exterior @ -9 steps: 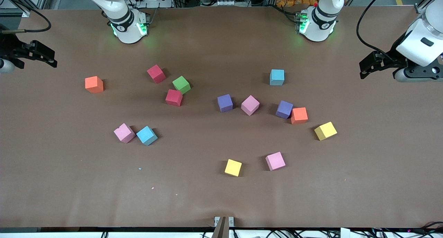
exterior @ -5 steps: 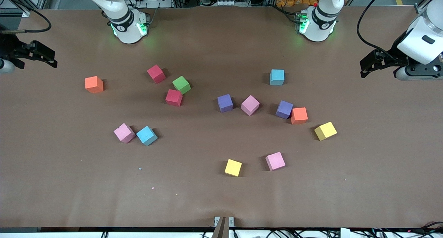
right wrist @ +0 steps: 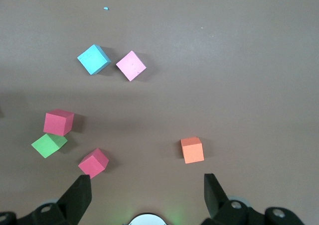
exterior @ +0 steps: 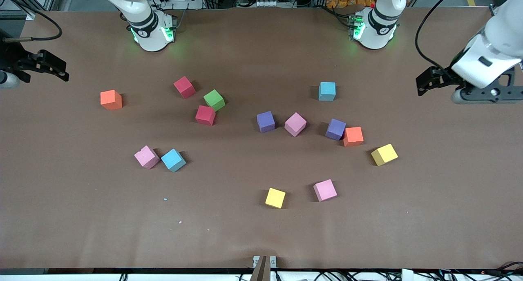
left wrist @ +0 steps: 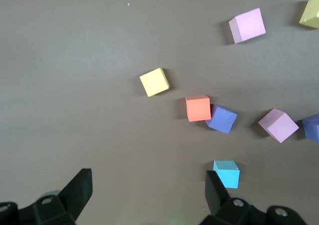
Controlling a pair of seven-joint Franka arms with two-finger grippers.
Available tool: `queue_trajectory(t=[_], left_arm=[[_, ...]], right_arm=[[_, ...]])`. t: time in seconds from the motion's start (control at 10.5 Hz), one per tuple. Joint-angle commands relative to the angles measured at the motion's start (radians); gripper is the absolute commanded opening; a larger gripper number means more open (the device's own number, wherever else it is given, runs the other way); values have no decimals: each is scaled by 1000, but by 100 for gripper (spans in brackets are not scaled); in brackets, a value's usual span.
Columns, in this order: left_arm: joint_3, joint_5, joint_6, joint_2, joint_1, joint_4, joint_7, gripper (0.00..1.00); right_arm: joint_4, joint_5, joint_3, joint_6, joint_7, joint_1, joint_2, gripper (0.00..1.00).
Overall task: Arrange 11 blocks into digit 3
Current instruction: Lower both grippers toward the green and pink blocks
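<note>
i see my left gripper [exterior: 425, 85] hanging over the worktop [exterior: 261, 232] at its own end, jaws wide, holding nothing. my right gripper [exterior: 53, 66] hangs at the other end, jaws wide too. the blocks [exterior: 295, 124] lie scattered mid-worktop. no writing i can read.

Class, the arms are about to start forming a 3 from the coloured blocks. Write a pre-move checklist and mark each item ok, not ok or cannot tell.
1. Left end effector open, holding nothing, over the left arm's end of the table: ok.
2. Right end effector open, holding nothing, over the right arm's end: ok.
3. Orange block free of its neighbours: not ok, it touches a purple block.
4. Green block free to grasp: not ok, a red block crowds it.
5. Digit started: not ok, blocks lie scattered.
</note>
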Motion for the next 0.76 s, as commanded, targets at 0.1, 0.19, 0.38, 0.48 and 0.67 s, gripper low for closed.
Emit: queue_trajectory(t=[0.1,0.19,0.38,0.48,0.67], left_arm=[[-23,0,20,25,-49,-19,-4,100],[-23,-3,35,28,-63,-26,-37,100],[-49,-27,46,62,-77,-25,-105,100],[-48,-27,62,82,-112,-28,-135,100],[-69,-15,118,107,-159,-66,-235,100]], right_arm=[[-51,3,7,29,-10,-19,-35,100],[-87,3,7,56,-8,-19,-58,100],[-187,21,7,130,10,-18,-116,100],[-199,27,10,133,32,-13,-121,100],[-204,27,14,135,113,11,-117,100]])
